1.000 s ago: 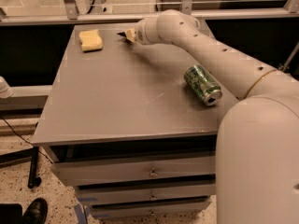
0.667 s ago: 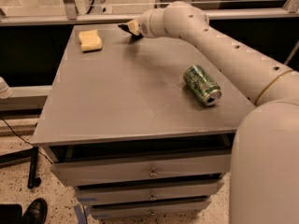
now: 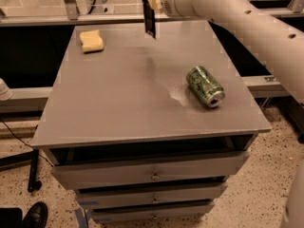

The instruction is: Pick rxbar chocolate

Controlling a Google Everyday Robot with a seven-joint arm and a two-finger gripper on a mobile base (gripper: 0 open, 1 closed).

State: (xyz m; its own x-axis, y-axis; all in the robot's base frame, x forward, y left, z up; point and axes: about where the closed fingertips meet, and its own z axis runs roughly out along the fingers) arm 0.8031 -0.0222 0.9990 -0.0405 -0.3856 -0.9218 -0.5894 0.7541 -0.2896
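Note:
The rxbar chocolate (image 3: pixel 149 17) is a dark flat bar hanging upright in the air above the far edge of the grey table (image 3: pixel 118 103). My gripper (image 3: pixel 153 3) is at the top of the view, at the end of the white arm (image 3: pixel 237 18), and is shut on the bar's upper end. The bar is clear of the tabletop.
A yellow sponge block (image 3: pixel 91 41) lies at the table's far left corner. A green drink can (image 3: pixel 205 86) lies on its side at the right. Drawers (image 3: pixel 152 175) are under the tabletop. A shoe (image 3: pixel 34 216) is on the floor at the lower left.
The gripper has risen from the far table edge with the bar in it. The bar now hangs upright above the table.

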